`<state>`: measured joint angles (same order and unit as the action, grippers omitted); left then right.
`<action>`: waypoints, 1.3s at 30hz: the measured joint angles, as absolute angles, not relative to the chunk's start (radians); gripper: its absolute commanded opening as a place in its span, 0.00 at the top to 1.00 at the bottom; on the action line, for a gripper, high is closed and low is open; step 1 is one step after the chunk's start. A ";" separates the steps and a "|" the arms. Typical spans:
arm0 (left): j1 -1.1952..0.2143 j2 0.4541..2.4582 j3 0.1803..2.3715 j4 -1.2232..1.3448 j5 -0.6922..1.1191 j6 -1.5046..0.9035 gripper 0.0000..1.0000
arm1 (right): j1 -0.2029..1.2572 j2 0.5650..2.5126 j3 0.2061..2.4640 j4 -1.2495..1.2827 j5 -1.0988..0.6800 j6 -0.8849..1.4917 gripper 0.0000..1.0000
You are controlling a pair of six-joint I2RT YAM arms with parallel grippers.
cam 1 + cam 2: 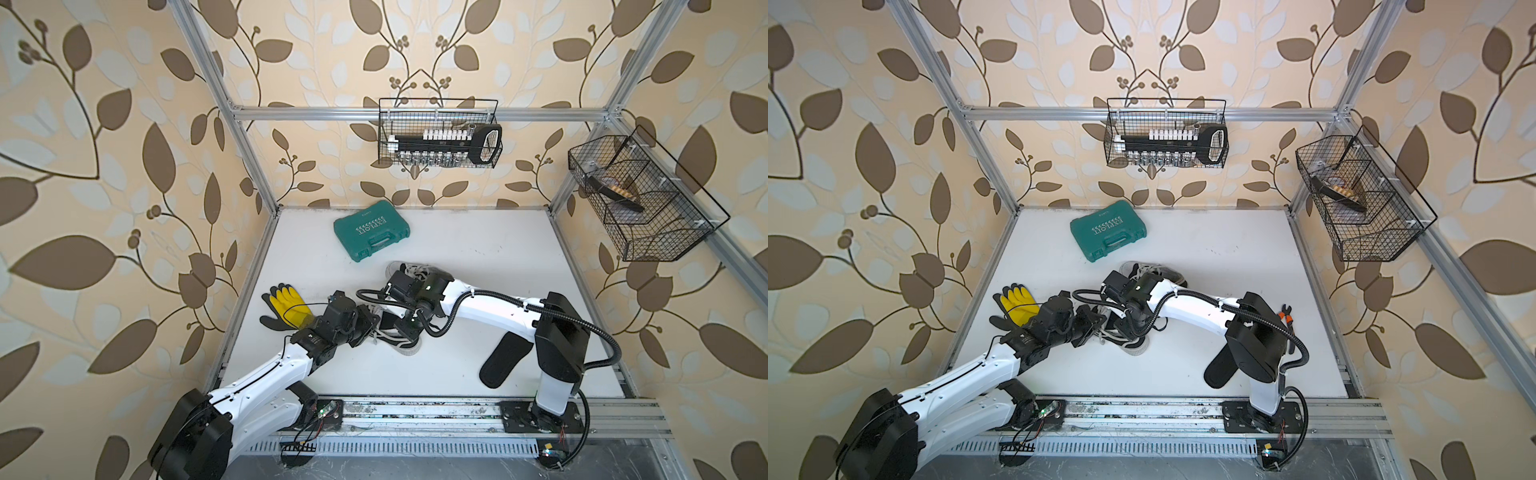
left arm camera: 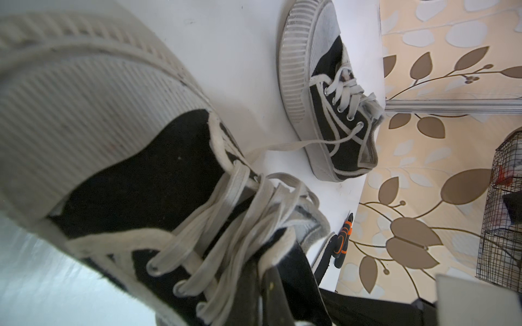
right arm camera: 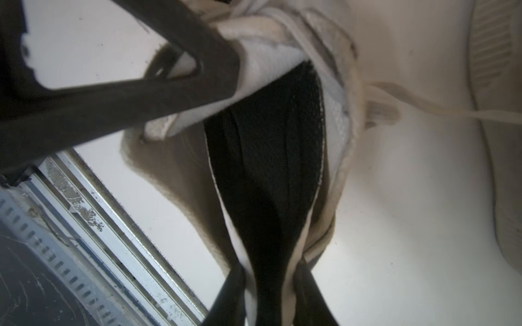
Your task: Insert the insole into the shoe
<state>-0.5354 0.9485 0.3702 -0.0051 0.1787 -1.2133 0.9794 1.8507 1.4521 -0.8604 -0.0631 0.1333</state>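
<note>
Teal tool case [image 1: 371, 235] near table [image 1: 490, 257] back edge reads "EXPLOIT", upside down. Mid-table sneaker [image 1: 408, 347] lies toe back-left, heel front-right. The insole [image 3: 265, 169] runs same axis, front end in opening; R gripper [image 3: 269, 293] pinches its rear, L gripper [image 1: 369, 327] clamps tongue [image 3: 265, 59].

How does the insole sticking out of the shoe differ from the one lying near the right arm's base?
The held insole is curled lengthwise, its end pinched in the right claw; the loose insole lies flat. The held insole's front sits inside the shoe; the loose insole rests on the table, outside it. The held insole shows a pale edge; the loose insole looks all black. Both have black faces.
</note>
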 measured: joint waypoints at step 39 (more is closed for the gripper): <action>-0.715 0.993 0.314 0.268 -0.004 -1.478 1.00 | 0.806 1.559 1.223 -0.817 -0.050 0.532 0.53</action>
<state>-0.7151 0.9932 0.3141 0.2680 -0.0044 -1.4776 0.8062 1.5593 1.2228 -0.8169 -0.0498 0.5323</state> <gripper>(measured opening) 0.048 0.487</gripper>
